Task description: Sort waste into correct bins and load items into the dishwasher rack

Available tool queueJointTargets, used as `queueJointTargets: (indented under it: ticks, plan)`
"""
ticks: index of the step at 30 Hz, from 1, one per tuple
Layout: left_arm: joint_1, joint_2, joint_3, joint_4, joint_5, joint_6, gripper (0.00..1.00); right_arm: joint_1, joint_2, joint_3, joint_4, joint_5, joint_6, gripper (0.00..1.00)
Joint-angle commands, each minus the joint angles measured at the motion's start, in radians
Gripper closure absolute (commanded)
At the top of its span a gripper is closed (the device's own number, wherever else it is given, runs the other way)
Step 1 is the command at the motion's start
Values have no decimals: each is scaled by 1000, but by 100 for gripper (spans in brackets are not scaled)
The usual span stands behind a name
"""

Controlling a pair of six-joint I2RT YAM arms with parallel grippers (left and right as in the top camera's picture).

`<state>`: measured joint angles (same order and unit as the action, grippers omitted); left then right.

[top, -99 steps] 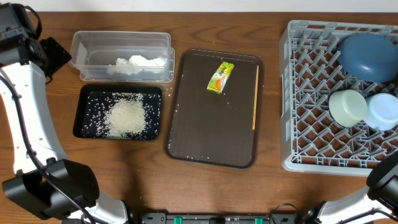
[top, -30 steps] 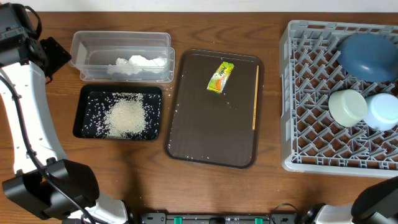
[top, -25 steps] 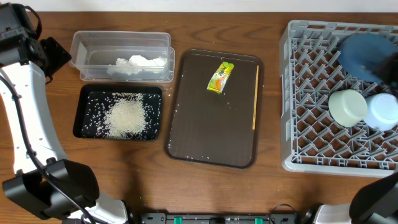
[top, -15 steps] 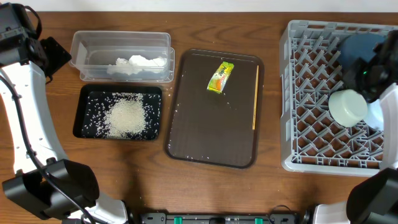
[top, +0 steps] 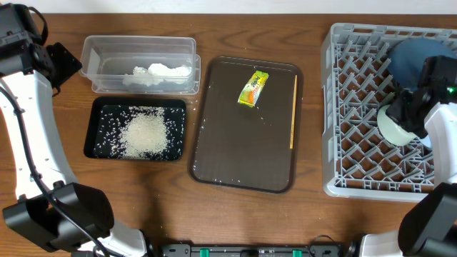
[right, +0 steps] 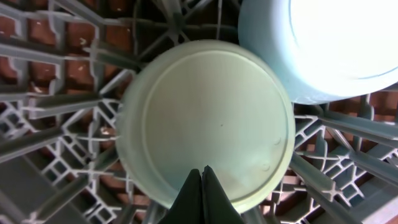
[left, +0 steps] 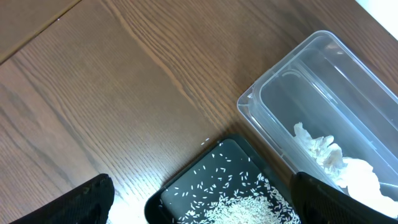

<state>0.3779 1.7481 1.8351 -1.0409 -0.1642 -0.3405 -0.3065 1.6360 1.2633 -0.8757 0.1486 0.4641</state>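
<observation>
Mint green and turned upside down, the bowl (right: 205, 124) sits among the pegs on the right side of the rack (top: 357, 107). The light blue bowl (right: 323, 43) is just beside it, and the dark blue plate (top: 410, 61) stands in the rack's far right corner. The right tool (right: 202, 177) has just swung in over the rack from beyond its near edge. It now hangs above the bowl's base, jaws pressed shut on nothing. The dishes have not shifted, so the rack looks loaded.

Left of the rack, the brown tray (top: 235, 157) still carries the snack wrapper (top: 253, 88) and the wooden stick (top: 293, 111); I judge these to be the work left. Further left of the rack, the tissue (top: 158, 73) lies in the clear tub (top: 96, 61) and the rice (top: 146, 134) in the black tray (top: 96, 114). Over that end of the desk (top: 285, 221) the left tool (left: 205, 205) hovers, spread wide and empty.
</observation>
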Motion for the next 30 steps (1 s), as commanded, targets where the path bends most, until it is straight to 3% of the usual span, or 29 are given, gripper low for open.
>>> queueJointTargets:
  ticks: [1,8,20,30]
  plan:
    - [3,-3,3,-2,-12,-2,8,-1,10,-52,29,12,18,99]
    - [3,-3,3,-2,-12,-2,7,-1,6,-98,80,-26,21,99]
    - [3,-3,3,-2,-12,-2,8,-1,-92,-8,64,-16,19,99]
    - [3,-3,3,-2,-12,-2,7,-51,-131,-3,314,185,-22,99]
